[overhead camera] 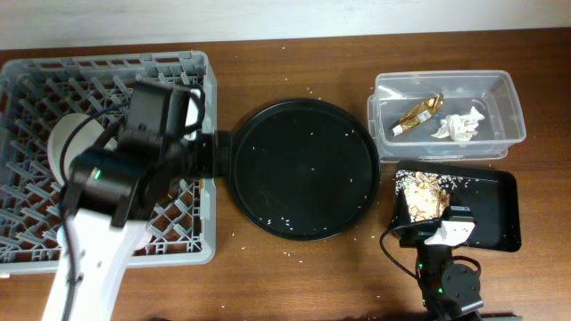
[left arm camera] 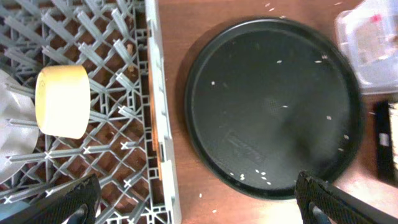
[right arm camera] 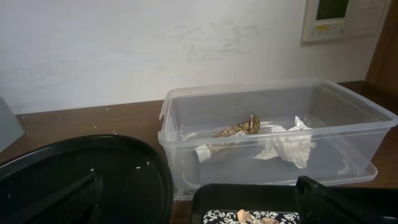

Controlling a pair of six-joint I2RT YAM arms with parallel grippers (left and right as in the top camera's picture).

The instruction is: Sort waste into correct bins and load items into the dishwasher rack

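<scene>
The left tool [left arm camera: 196, 190] hangs released over the dishwasher rack [left arm camera: 155, 124] edge; its arm [overhead camera: 98, 214] hides much of the plate [overhead camera: 64, 143] beside the yellow bowl [left arm camera: 61, 99]. The right tool [right arm camera: 199, 186] is spread too; napkin [right arm camera: 286, 144] and wrapper [right arm camera: 239, 127] lie in the clear tub [right arm camera: 348, 118].

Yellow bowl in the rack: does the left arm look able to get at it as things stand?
Probably yes: the yellow bowl lies uncovered in the rack, near the open left gripper, with nothing between them.
</scene>
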